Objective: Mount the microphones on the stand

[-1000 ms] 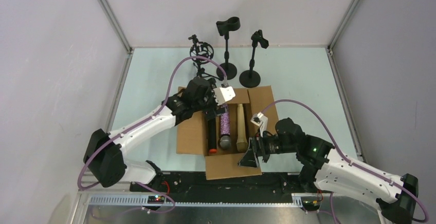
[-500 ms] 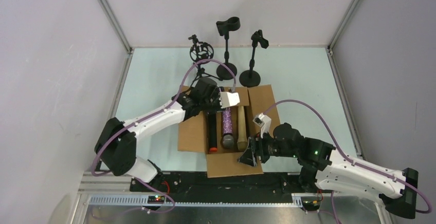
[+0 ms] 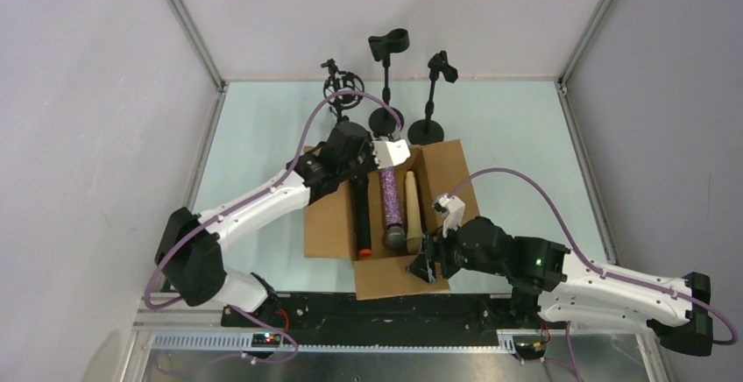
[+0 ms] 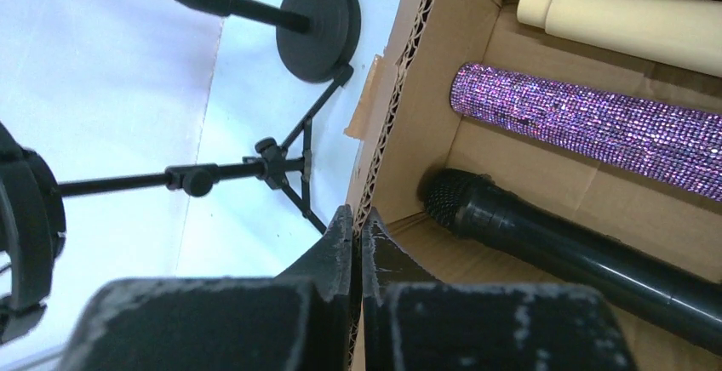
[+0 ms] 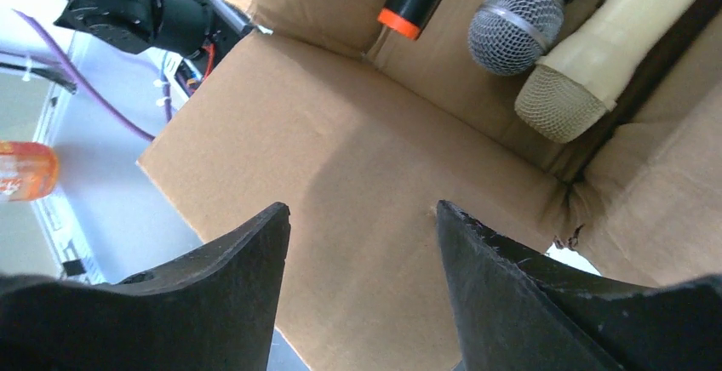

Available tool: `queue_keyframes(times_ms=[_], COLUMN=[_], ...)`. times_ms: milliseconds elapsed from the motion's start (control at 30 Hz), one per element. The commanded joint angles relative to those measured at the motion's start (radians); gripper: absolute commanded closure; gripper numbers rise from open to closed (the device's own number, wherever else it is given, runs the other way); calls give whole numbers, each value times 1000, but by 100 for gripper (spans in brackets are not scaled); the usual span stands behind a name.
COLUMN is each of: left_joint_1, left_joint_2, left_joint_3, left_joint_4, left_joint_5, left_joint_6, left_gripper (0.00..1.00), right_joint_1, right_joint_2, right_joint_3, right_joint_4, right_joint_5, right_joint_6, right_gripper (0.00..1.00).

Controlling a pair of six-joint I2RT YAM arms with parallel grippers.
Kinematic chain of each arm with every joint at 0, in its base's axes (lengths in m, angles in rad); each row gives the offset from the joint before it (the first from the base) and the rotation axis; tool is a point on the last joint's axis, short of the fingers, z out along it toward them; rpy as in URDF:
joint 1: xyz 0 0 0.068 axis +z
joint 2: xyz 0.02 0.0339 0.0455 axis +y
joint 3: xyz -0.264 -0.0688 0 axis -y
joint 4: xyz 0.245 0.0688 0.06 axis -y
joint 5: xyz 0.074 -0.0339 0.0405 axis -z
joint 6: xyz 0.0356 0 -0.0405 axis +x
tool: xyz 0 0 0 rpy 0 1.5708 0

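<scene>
Three microphones lie side by side in an open cardboard box [image 3: 329,224]: a black one with an orange end [image 3: 361,220], a purple glitter one with a silver mesh head [image 3: 391,205] and a cream one [image 3: 412,208]. My left gripper [image 4: 358,235] is shut on the box's far wall [image 4: 417,90], by the black microphone's head [image 4: 455,196]. My right gripper [image 5: 362,218] hangs open over the near flap [image 5: 358,158], holding nothing. Two upright stands [image 3: 386,75] [image 3: 432,93] and a tripod stand with a round mount [image 3: 340,91] wait behind the box.
The stand's round base [image 4: 319,14] and the tripod legs [image 4: 272,162] sit just beyond the box wall. Grey walls with metal rails close in the table on both sides. An orange object [image 5: 25,171] shows past the table's near edge.
My left gripper closed from wide open onto the box's far wall. The box turned slightly. My right gripper narrowed a little and slid slightly forward over the near flap.
</scene>
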Motion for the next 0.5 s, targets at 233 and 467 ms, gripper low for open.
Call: queue_keyframes(times_ms=[233,467], left_joint_1=[-62,-75], left_joint_2=[-261,-394], left_joint_3=[-53,-52], left_joint_4=[-191,-229], left_joint_5=[-75,-74], left_joint_6=[-231,-280], left_gripper=[100,100], right_joint_1=[29,-32], right_joint_2=[107,331], right_joint_3=[214,350], right_joint_4=[-290,-185], right_joint_5=[253,228], right_joint_6=[-56,-172], right_gripper=[32,49])
